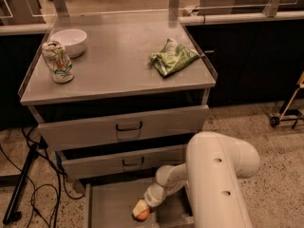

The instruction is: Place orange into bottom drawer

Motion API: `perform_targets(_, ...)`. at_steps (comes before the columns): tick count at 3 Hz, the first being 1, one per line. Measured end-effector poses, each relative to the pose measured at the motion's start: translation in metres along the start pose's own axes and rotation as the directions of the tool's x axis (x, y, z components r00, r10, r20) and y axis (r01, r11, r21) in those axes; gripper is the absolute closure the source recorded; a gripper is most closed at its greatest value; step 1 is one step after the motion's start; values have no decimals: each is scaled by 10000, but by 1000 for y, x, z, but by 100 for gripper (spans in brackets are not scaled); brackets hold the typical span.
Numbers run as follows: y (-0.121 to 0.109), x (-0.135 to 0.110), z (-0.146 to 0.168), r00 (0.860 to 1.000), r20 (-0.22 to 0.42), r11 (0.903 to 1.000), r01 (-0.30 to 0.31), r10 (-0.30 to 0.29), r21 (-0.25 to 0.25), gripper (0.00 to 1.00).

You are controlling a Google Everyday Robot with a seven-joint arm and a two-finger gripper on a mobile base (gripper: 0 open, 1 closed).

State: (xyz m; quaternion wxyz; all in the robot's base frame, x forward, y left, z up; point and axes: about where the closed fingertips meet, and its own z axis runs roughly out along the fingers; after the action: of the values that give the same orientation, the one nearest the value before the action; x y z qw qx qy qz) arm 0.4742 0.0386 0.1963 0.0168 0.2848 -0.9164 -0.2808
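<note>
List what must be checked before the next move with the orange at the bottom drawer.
1. Bottom drawer pulled out far enough: ok, its grey floor shows below the two upper drawers.
2. Orange within the drawer's walls: ok, it sits over the floor near the front edge.
3. Gripper position: ok, it is down in the bottom drawer, right at the orange.
4. Orange resting on the floor: cannot tell, the contact is not visible.
5. Room for the arm to pull back under the middle drawer: cannot tell, the arm passes close to that drawer's front.
</note>
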Motion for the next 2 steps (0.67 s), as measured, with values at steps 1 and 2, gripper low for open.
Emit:
perform_targets(1, -13, 2, 30, 9980, -194, 9982, -598, 599, 82, 100)
perform_targets(2, -15, 3, 35, 9973, -253, 9976, -694, 696, 80, 100)
